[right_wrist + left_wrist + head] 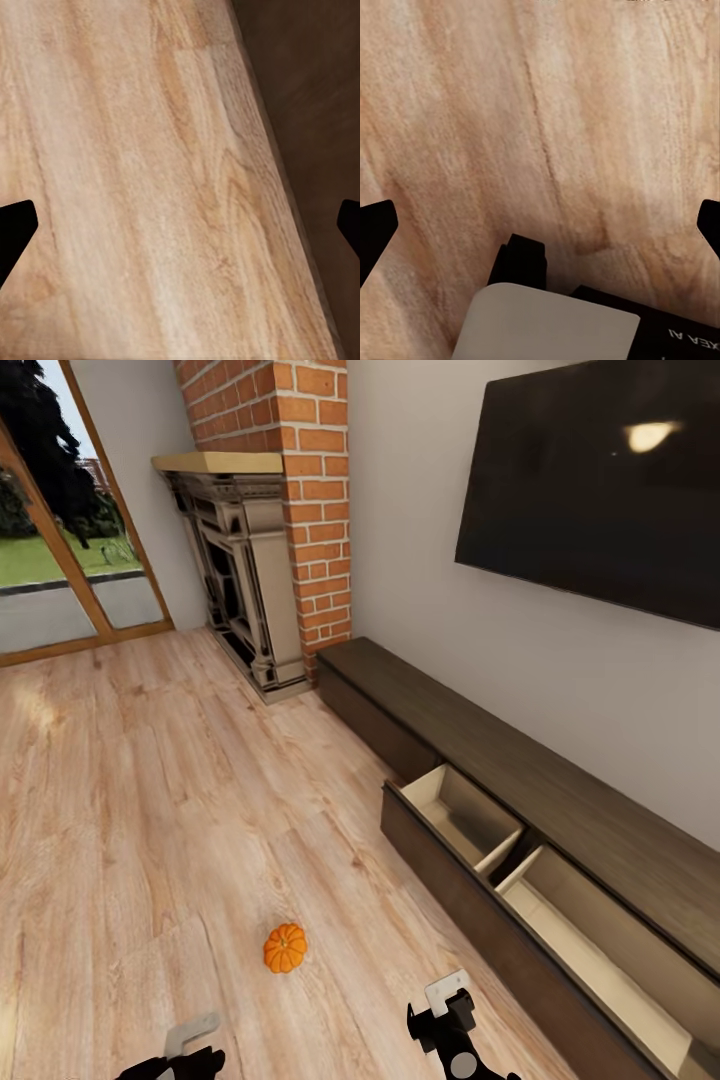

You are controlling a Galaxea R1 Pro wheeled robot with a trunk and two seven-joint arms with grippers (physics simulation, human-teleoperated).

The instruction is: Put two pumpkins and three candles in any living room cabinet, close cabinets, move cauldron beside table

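Matt dark wood cabinet (560, 780) (pale drawer lining), grained plank floor (150, 790), rough brick chimney (300, 490).

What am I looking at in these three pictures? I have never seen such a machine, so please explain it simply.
These are simulator renders from a wheeled robot with two arms. The large picture comes from a camera on its head, looking down at a wooden floor. The left gripper and right gripper show at the bottom edge. The other two pictures come from cameras near each gripper; both look at bare floor between dark fingertips spread wide, so both grippers are open and hold nothing. One small orange pumpkin lies on the floor. Along the wall stands a long dark cabinet with a drawer pulled open and apparently empty.
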